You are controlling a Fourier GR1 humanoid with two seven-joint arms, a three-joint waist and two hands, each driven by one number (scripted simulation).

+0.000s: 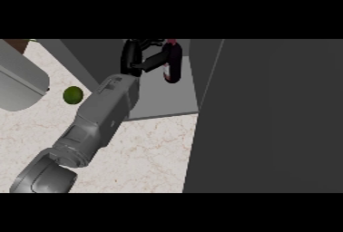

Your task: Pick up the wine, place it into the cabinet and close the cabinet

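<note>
The wine bottle (pixel 173 59) is dark, with a red top and a pale label, and stands inside the open cabinet (pixel 164 102) on its grey floor near the back. My left hand (pixel 137 56) reaches in from the lower left on a long grey forearm. Its fingers curl against the bottle's left side and hide part of it. The cabinet's dark door (pixel 268 118) stands open and fills the right of the view. My right hand does not show.
A green lime (pixel 73 94) lies on the marbled counter (pixel 147 154) left of my forearm. A large pale grey rounded object (pixel 20 86) sits at the left edge. The open door hides everything on the right.
</note>
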